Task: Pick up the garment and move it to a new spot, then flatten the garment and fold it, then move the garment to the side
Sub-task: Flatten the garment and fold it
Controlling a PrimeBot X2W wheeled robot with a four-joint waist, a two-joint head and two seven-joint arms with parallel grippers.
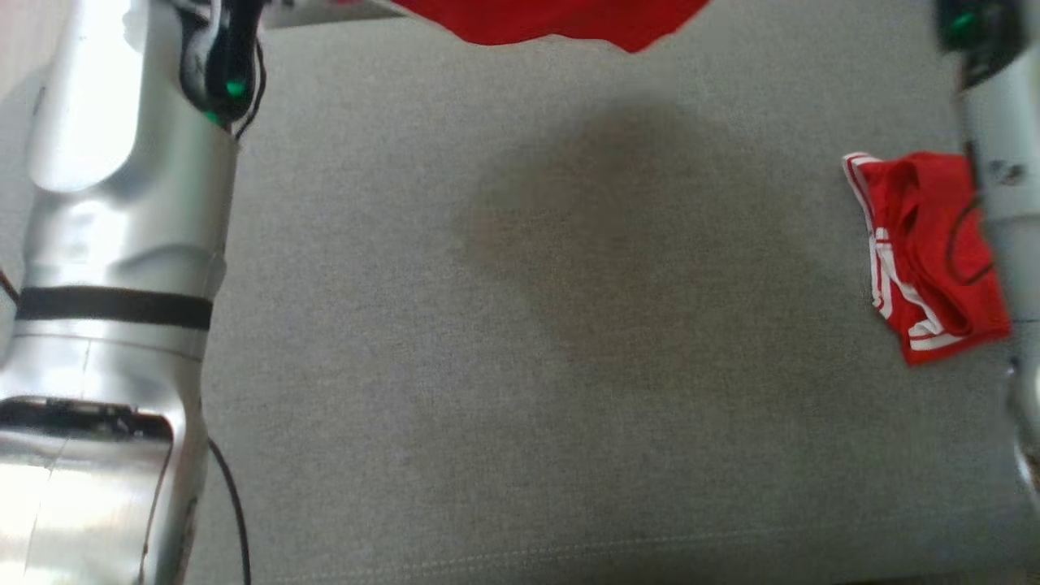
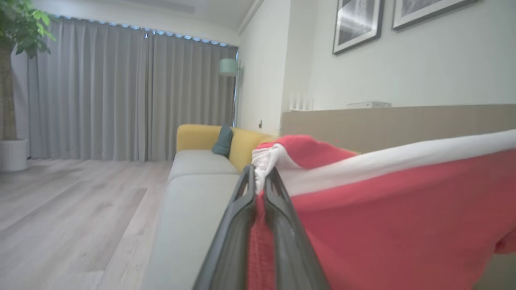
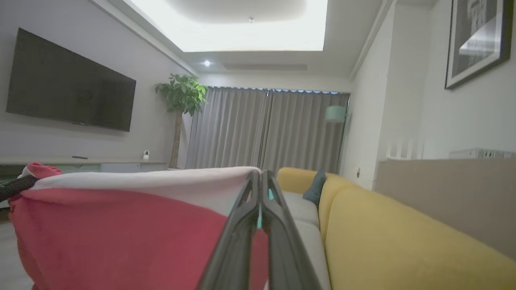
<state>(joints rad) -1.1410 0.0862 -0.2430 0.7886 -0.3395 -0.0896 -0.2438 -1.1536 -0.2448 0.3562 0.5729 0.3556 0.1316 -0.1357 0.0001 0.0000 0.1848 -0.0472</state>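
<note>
Garment (image 1: pixel 561 20), red with a white band (image 2: pixel 403 155), hangs in the air between the two grippers, over the far side of the grey seat (image 1: pixel 520 325). In the head view just its bottom edge peeks in at the top.

The left arm (image 1: pixel 122 244) is big and silver and reaches up the left side of that view. The right arm (image 1: pixel 1003 162) reaches up the right side. Both wrists point level, along the sofa and across the room.

The left gripper (image 2: pixel 261 171) has its two dark fingers almost pressed together. They pinch one end of the white band, and red cloth is bunched between them. The right gripper (image 3: pixel 261 175) has its fingers pressed tight on the other end of the band. The band is pulled nearly straight between them, and the red cloth droops below it.

A second red garment (image 1: pixel 926 252) with white stripes lies folded on the seat, partly behind the right arm. The middle of the seat is bare grey cloth with lots of room. The seat's front seam runs along the bottom of the head view. The sofa's yellow back (image 3: pixel 403 233) is on the right in the right wrist view. Wood floor (image 2: pixel 60 209) lies past the seat's edge in the left wrist view.
</note>
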